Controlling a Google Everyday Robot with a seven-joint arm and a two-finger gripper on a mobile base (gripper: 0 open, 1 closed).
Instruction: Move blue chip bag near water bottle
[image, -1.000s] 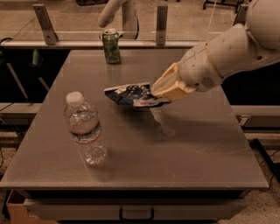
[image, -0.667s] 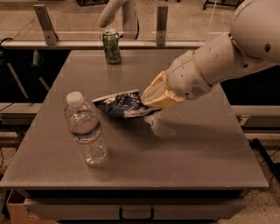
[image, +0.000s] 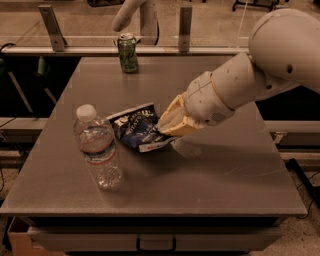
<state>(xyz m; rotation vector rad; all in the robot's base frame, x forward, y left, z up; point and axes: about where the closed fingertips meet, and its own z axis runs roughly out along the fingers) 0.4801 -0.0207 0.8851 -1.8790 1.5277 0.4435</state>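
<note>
The blue chip bag (image: 136, 128) is dark blue and crinkled with white lettering. It hangs low over the grey table (image: 165, 185), just right of the water bottle. The water bottle (image: 96, 146) is clear with a white cap and a pale label, and lies on the table's left side. My gripper (image: 167, 127) reaches in from the right on a thick white arm. Its tan fingers are starting to open at the bag's right end. The bag's left edge is almost touching the bottle.
A green drink can (image: 128, 52) stands at the table's far edge. Behind it are a railing with metal posts (image: 185, 22) and a white robot arm part (image: 137, 12). A drawer handle (image: 156, 245) shows below the front edge.
My gripper has carried the bag left and lower, from the table's middle to just beside the bottle. The bottle and the can have not moved.
</note>
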